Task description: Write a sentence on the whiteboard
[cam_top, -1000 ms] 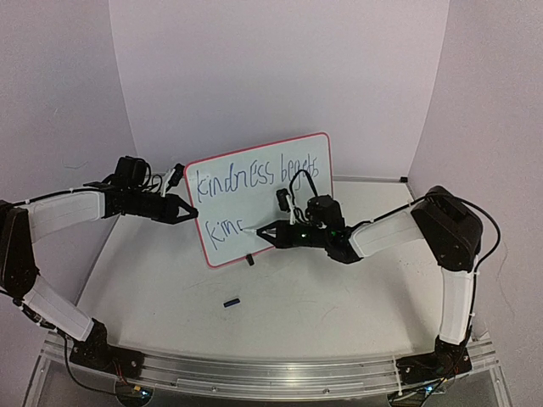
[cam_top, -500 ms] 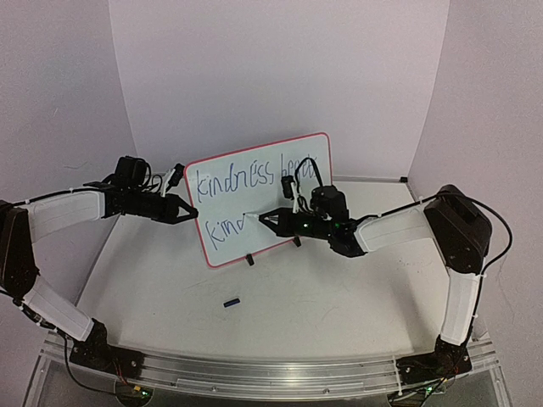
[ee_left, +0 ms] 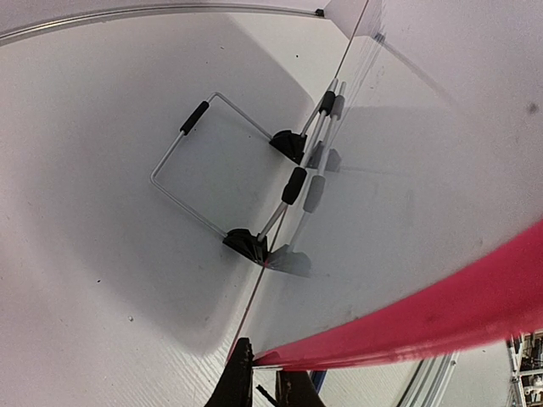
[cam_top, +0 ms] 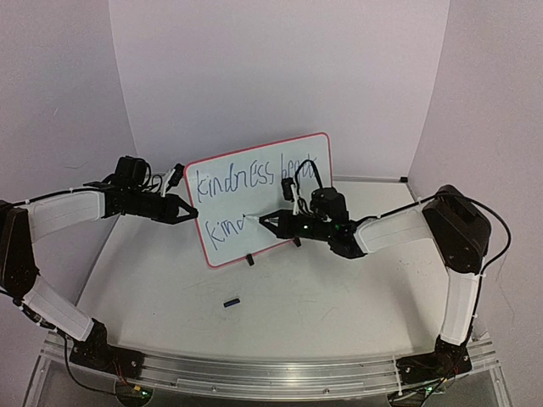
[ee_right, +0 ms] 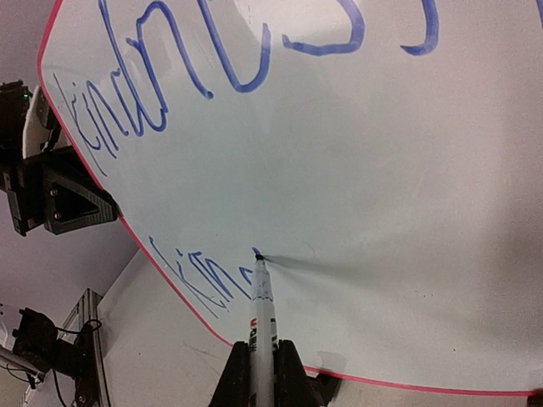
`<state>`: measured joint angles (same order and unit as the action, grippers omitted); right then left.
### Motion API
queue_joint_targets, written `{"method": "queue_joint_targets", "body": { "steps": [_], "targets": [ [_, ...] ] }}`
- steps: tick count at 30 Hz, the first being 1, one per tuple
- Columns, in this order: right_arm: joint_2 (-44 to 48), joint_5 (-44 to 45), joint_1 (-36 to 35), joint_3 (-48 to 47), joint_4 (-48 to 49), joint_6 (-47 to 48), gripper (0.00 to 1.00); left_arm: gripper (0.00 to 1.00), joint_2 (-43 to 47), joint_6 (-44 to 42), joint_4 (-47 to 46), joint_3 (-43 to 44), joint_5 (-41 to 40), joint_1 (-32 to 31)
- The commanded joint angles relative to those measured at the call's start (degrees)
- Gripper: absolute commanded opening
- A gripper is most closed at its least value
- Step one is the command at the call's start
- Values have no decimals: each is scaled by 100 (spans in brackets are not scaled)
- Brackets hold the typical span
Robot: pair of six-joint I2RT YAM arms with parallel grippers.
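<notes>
The red-rimmed whiteboard (cam_top: 246, 208) stands tilted at the table's middle, also filling the right wrist view (ee_right: 382, 170). The sentence (cam_top: 246, 179) in blue marker reads "kindness beg…" on top, partly hidden by the right arm, with "kin" (cam_top: 226, 230) below; the lower strokes (ee_right: 199, 275) show close up. My right gripper (ee_right: 259, 356) is shut on a white marker pen (ee_right: 262, 314), whose tip touches the board just right of "kin". My left gripper (cam_top: 188, 212) is shut on the whiteboard's left red rim (ee_left: 441, 309), seen from behind in the left wrist view (ee_left: 263, 373).
A small dark pen cap (cam_top: 231, 301) lies on the table in front of the board. Behind the board, its wire stand (ee_left: 212, 170) with black feet rests on the table. White walls enclose the back and sides.
My right gripper has carried the marker slightly up at the writing line; a new stroke after "kin" has appeared. The left arm has held still.
</notes>
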<state>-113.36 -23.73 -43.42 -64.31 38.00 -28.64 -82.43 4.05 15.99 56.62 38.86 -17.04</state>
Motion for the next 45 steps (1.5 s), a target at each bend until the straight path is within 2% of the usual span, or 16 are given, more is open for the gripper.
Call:
{"method": "queue_joint_targets", "body": {
  "steps": [1,24,45],
  "targets": [
    [-220,17,26,112,159,-78,0,0,94,-335,208,143,-221,-58],
    [463,162,26,317,176,58,0,0,96,-326,212,139,-224,-85],
    [19,316,26,226,124,74,0,0,78,-344,228,146,-248,-101]
  ]
}}
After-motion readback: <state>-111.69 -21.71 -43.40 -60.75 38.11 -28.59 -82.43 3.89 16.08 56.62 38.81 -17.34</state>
